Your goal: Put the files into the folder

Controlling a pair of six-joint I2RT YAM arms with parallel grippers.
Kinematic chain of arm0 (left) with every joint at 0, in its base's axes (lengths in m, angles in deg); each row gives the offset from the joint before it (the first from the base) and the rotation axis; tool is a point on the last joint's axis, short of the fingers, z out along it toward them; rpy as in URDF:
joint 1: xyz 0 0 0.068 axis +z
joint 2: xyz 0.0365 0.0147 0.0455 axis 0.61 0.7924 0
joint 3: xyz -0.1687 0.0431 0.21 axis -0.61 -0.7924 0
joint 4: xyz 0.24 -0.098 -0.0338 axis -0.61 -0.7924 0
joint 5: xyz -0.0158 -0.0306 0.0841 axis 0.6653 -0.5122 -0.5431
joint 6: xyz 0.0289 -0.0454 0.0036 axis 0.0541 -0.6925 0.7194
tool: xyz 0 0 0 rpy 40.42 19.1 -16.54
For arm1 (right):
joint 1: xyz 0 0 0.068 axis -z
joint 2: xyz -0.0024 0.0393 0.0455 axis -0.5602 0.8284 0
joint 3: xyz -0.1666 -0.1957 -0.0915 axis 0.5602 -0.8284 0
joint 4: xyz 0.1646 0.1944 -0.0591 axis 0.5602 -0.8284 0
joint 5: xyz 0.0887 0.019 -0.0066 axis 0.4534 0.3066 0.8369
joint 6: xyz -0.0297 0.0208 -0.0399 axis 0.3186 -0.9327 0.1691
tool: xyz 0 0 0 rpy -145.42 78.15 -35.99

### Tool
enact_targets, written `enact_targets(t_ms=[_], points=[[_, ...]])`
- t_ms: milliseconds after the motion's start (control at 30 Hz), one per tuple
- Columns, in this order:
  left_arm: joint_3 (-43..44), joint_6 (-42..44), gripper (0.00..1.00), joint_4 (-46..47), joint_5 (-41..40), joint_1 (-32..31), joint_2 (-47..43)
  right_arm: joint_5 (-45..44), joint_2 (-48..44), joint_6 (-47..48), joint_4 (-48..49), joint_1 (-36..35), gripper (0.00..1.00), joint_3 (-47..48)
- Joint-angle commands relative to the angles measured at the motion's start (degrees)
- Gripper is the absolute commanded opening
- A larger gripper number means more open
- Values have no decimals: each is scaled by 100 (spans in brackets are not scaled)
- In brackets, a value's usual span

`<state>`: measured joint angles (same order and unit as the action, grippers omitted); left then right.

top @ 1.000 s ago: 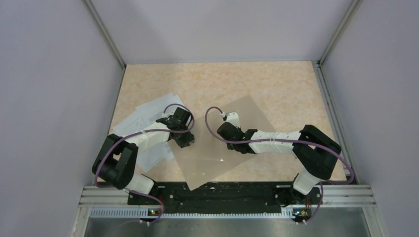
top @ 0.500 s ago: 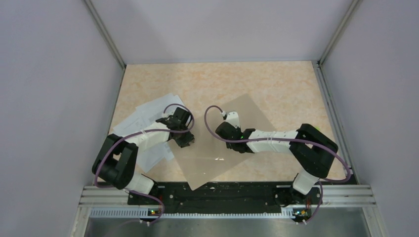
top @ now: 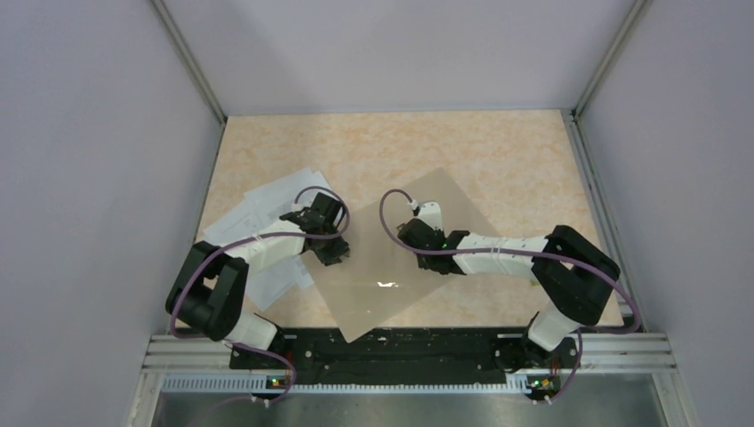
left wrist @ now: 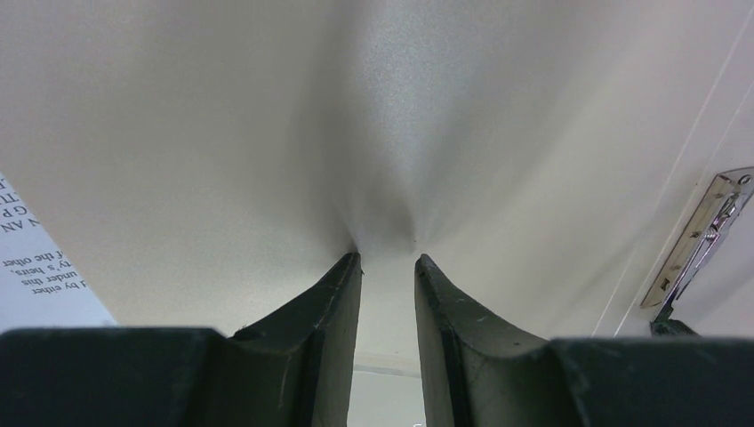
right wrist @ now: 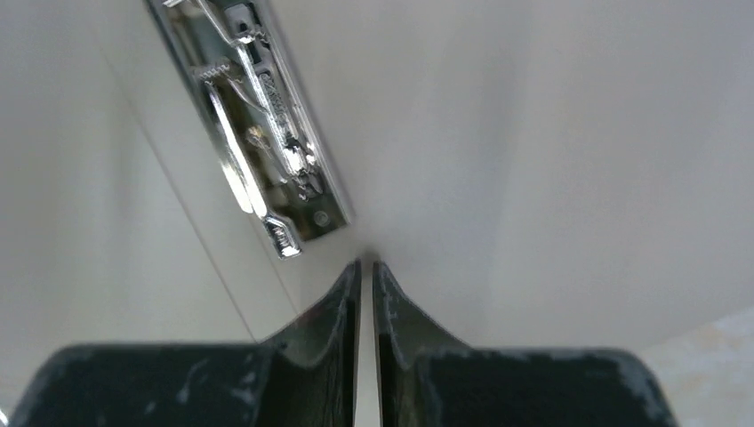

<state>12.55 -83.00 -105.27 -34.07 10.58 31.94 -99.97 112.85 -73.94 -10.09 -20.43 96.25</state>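
Note:
The brown folder [top: 373,307] lies diagonally at the table's middle. Its pale inner face fills the left wrist view [left wrist: 267,116] and the right wrist view [right wrist: 551,133], with a metal clip [right wrist: 258,133] fixed inside. My left gripper [top: 333,252] is at the folder's left edge, fingers close together, tips [left wrist: 387,258] just over the pale sheet. My right gripper [top: 411,229] is over the folder's upper part, almost fully shut [right wrist: 365,262] on the cover beside the clip. The files [top: 267,203] lie spread at the left, partly under the left arm; one printed sheet [left wrist: 36,267] shows.
The metal clip also shows at the right edge of the left wrist view [left wrist: 698,236]. Grey walls enclose the beige marbled table [top: 498,151] on three sides. The arm bases and a rail [top: 400,351] run along the near edge.
My right gripper has moved a little right and towards the back over the folder, and the cover has shifted slightly left. The left arm and the files have not moved.

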Motion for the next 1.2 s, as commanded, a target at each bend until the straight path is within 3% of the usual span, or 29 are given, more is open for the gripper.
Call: enact_targets(t_ms=[0, 167, 467, 600, 833, 1167], points=[[-170, 458, 35, -74, -408, 108, 297, -132, -189, 167, -381, 150, 9, -77], [-27, 807, 35, 70, -116, 110, 366, 30, -302, 281, -216, 148, 9, -42], [709, 1780, 36, 226, 783, 54, 1046, 1145, -551, 752, 587, 127, 15, -94], [947, 1953, 36, 154, 831, 21, 1031, 1154, -651, 974, 650, 130, 26, 25], [1173, 1975, 44, -174, 757, -4, 445, 594, -119, 1409, 233, 145, 39, 585], [442, 1296, 59, -257, 626, -45, -823, 581, 657, 1484, 78, 196, 36, 998]])
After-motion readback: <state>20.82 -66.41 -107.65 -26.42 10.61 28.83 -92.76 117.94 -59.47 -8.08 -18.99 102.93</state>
